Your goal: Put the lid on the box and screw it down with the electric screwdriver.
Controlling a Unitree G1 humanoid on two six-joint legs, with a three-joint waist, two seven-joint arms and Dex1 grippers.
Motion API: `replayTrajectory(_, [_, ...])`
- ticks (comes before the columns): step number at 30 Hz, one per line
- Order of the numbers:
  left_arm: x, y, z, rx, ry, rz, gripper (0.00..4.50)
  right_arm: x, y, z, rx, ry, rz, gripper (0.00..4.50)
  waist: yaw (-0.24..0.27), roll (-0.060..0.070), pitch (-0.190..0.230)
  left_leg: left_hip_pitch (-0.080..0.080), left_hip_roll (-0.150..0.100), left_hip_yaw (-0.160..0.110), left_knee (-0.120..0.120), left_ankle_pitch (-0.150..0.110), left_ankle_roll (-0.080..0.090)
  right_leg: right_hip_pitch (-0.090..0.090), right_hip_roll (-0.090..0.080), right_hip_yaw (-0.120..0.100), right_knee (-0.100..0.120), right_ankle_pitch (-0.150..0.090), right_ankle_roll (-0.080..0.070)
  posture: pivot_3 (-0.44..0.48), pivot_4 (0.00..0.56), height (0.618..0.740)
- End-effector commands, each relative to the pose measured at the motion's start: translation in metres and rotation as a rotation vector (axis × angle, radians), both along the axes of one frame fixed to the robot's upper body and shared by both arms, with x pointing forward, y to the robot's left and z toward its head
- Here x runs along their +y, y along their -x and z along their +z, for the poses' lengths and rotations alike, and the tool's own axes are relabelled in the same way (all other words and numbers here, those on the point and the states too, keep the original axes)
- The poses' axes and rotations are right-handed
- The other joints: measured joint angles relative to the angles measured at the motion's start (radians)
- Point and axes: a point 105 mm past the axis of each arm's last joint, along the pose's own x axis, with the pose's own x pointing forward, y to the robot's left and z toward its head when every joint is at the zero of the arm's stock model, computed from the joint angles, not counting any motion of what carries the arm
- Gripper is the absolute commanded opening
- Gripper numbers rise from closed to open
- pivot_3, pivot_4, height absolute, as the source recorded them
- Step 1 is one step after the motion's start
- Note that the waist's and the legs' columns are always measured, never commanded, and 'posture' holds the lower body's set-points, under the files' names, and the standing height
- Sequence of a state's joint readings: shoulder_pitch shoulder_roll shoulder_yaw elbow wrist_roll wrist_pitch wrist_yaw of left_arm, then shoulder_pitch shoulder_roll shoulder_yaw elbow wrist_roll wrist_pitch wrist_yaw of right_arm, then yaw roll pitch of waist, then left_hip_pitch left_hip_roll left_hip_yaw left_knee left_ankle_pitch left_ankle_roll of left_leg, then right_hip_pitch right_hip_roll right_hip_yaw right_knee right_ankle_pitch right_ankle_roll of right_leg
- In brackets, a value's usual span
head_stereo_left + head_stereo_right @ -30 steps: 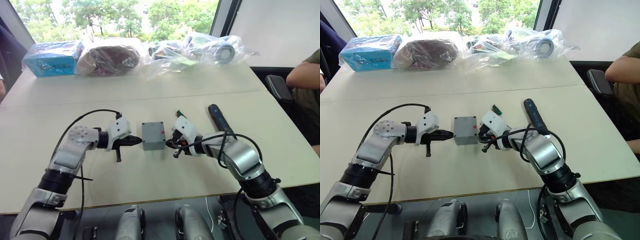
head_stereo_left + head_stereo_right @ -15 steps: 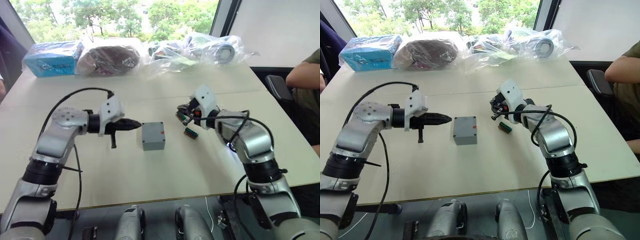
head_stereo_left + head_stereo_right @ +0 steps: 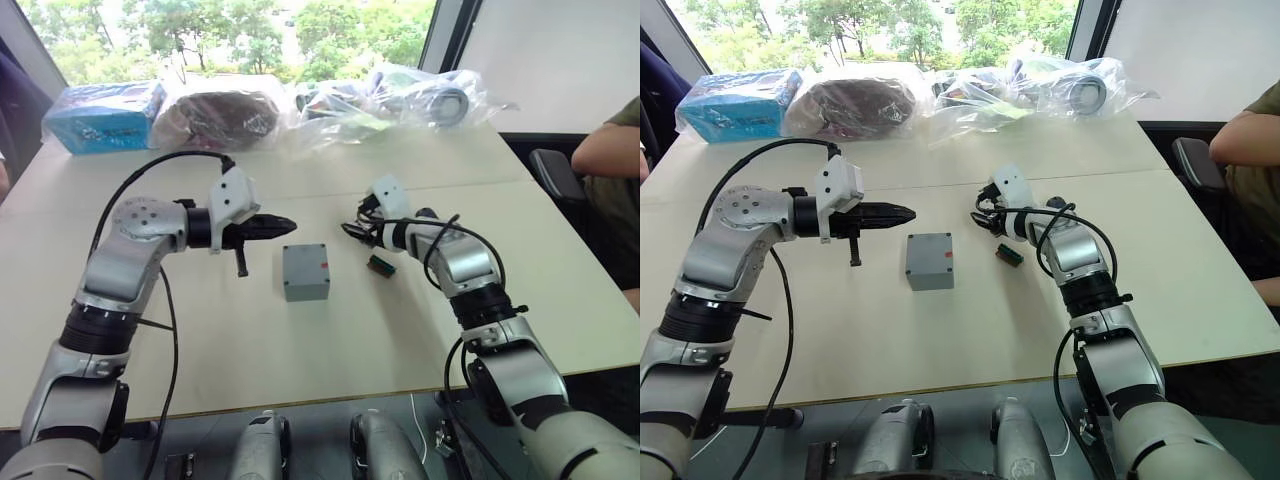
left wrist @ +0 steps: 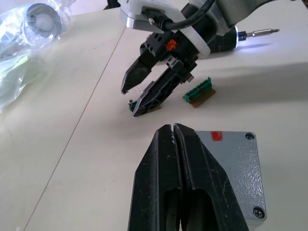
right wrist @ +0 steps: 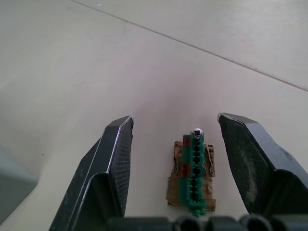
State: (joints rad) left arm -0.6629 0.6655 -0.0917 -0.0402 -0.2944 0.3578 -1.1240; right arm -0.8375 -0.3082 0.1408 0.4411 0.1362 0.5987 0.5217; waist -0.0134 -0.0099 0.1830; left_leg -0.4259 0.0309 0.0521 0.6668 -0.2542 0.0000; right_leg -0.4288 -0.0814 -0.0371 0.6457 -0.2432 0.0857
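Since the earlier frame, both grippers have withdrawn from the lidded box. Left gripper jaws closed and empty; right gripper jaws wide over a green connector on the tabletop.

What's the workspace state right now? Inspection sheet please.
Surface: pale table, seam across the far half.
Job's things: lid sits on the box, red mark up; electric screwdriver lies behind the right arm.
Clutter: two small green-red parts, one under the right gripper.
Grippers: left gripper shut, empty, raised beside the box; right gripper open, straddling one green-red part.
Cables: black loops on both arms.
Surroundings: plastic bags, blue package, a person's arm.
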Motion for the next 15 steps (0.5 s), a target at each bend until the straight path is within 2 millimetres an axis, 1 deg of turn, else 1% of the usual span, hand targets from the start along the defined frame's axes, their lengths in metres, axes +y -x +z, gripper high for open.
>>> replayTrajectory(1, [0.0020,0.0036,0.0066,-0.038,0.007,0.003,0.00,0.0030,-0.0102,0.0186,-0.053,-0.031,-0.004,2.86,-0.001,0.000,0.000,0.000,0.000,0.000,0.000,0.000,0.000,0.000,0.000,0.000,0.000,0.000,0.000,0.000,0.150,0.740])
replayTrajectory(6, [0.0042,0.0053,0.0024,-0.029,-0.001,0.009,0.00,0.0029,-0.0154,0.0171,-0.047,-0.025,-0.003,2.86,-0.002,0.000,0.000,0.000,0.000,0.000,0.000,0.000,0.000,0.000,0.000,0.000,0.000,0.000,0.000,0.000,0.150,0.740])
replayTrajectory(15, [0.0036,0.0064,-0.0014,-0.022,-0.001,0.012,0.00,0.0002,-0.0168,0.0115,-0.019,-0.026,-0.006,2.86,-0.003,0.000,0.000,0.000,0.000,0.000,0.000,0.000,0.000,0.000,0.000,0.000,0.000,0.000,0.000,0.000,0.150,0.740])
